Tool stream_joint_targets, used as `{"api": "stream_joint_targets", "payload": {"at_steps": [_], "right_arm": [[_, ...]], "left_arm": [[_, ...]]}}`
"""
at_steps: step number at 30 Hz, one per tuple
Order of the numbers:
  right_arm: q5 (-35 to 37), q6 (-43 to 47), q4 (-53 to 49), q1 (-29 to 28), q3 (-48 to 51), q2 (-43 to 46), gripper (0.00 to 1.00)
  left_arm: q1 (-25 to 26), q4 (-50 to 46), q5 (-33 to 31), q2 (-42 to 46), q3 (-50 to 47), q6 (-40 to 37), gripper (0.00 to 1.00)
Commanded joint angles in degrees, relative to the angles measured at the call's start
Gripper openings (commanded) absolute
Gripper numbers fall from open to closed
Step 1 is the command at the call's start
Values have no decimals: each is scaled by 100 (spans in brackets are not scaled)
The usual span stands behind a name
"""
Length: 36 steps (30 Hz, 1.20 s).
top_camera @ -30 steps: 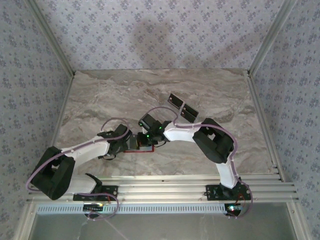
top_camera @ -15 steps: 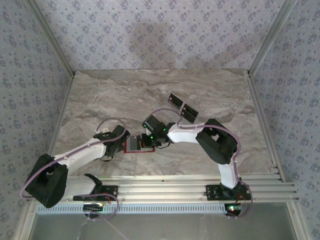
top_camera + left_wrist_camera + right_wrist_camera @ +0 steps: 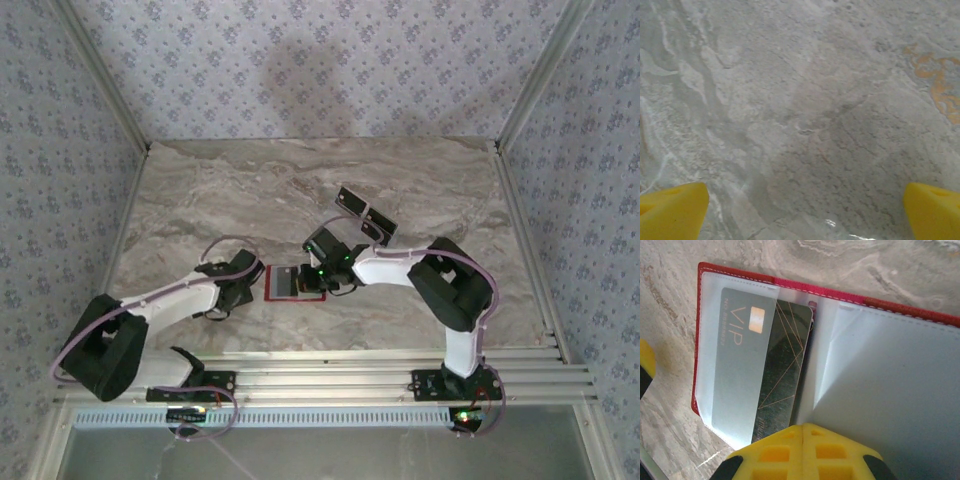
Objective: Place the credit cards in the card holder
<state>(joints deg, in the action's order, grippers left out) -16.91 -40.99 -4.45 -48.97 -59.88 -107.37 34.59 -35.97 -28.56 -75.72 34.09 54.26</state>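
The red card holder (image 3: 740,271) lies open on the marble, its clear inner pockets up. A dark VIP card (image 3: 785,355) sits partway inside the left pocket. My right gripper (image 3: 805,440) is shut, its yellow fingertips pinching the lifted clear page at the fold. From above, the card holder (image 3: 271,296) lies between both grippers, the right gripper (image 3: 306,280) at its right edge. My left gripper (image 3: 250,288) stands open just left of it, with only bare marble between its fingertips (image 3: 675,210). Two more dark cards (image 3: 350,202) (image 3: 378,222) lie behind the right arm.
The marble table (image 3: 200,200) is walled by patterned panels on three sides. Metal rails (image 3: 330,380) run along its near edge, where both arm bases stand. An orange stain (image 3: 940,85) marks the marble in the left wrist view.
The card holder has shifted right along with my right gripper. My left gripper has come off the card holder, which now shows more fully.
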Motion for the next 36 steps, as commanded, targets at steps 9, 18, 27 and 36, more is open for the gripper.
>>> {"api": "stream_joint_targets", "payload": {"at_steps": [9, 18, 27, 36], "right_arm": [[148, 316, -822, -170, -548, -287, 4], [104, 316, -912, -254, -797, -486, 4], [-6, 163, -753, -262, -968, -462, 4], [-82, 65, -630, -280, -1023, -384, 4]], "left_arm": [[206, 414, 240, -550, 274, -196, 100], [290, 546, 367, -686, 273, -196, 100], [442, 617, 508, -681, 371, -222, 100], [550, 705, 584, -690, 347, -175, 100]]}}
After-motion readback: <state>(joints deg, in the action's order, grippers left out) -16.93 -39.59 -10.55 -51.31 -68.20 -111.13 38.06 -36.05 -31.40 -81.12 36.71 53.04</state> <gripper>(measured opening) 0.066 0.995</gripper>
